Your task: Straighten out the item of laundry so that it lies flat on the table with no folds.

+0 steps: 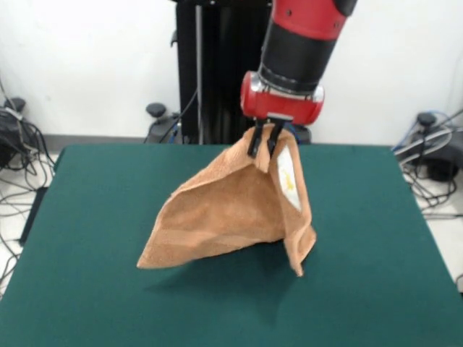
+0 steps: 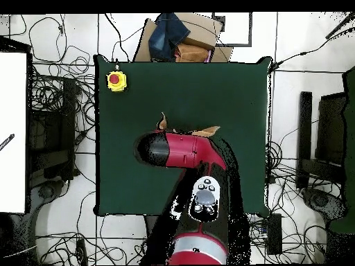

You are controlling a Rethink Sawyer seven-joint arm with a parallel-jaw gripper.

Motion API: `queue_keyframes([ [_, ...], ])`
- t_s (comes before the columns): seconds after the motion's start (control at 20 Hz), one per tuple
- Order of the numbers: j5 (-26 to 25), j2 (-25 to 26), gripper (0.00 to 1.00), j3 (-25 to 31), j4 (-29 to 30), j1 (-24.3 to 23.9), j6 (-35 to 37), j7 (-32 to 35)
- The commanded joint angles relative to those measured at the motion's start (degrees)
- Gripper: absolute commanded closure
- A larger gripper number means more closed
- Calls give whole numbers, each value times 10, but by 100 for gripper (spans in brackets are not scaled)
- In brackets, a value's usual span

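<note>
Right now I see the gripper point(image 1: 265, 142) clamped on the towel point(image 1: 231, 210), its dark fingers point(image 1: 255, 142) pinching a bunched top edge just under the red wrist. Towel hangs from that pinch like a tent, above the middle of the table point(image 1: 94, 289). Its lower left corner point(image 1: 145, 263) hangs just above the green cloth, I think; the lower right corner point(image 1: 300, 266) seems to hang just over it, hard to tell from the front. A diagonal fold runs from the grip down to the left. The inner face by the grip shows a pale patch point(image 1: 287, 176) with yellow marks. From overhead the arm point(image 2: 182, 150) covers nearly all of the towel; only tan scraps point(image 2: 205, 130) peek out past it. A yellow box with a red button point(image 2: 116, 81) sits at one table corner, well apart from the towel. Cardboard and dark blue cloth point(image 2: 170, 33) lie beyond the table edge.
</note>
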Motion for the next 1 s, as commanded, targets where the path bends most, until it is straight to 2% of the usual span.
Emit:
queue_keyframes([
  [0.05,-15,-54,100,70,62,2,79,7],
  [0.45,-14,-106,100,77,88,-3,104,-1],
  [1.0,-19,-133,100,80,99,-6,116,2],
])
